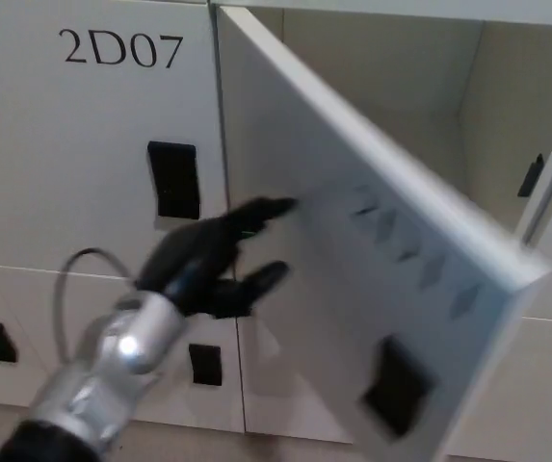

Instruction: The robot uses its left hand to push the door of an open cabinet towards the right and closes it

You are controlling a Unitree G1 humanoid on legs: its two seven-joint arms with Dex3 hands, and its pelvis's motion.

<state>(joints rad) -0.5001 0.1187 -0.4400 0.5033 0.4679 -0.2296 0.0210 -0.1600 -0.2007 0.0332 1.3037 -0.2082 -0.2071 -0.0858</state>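
Standing roughly half-closed, the white door [353, 250] of the open cabinet [430, 87] angles out from its hinge edge at upper left to its free edge at lower right, blurred — a black latch block [396, 390] shows low on its outer face. The left hand [208, 260] holds nothing: its black fingers [266, 207] are spread, their tips against the door's outer face near the hinge side. Its silver forearm [112, 371] enters from lower left. Behind it sits the closed locker marked 2D07 [121, 48], with a black handle [173, 180].
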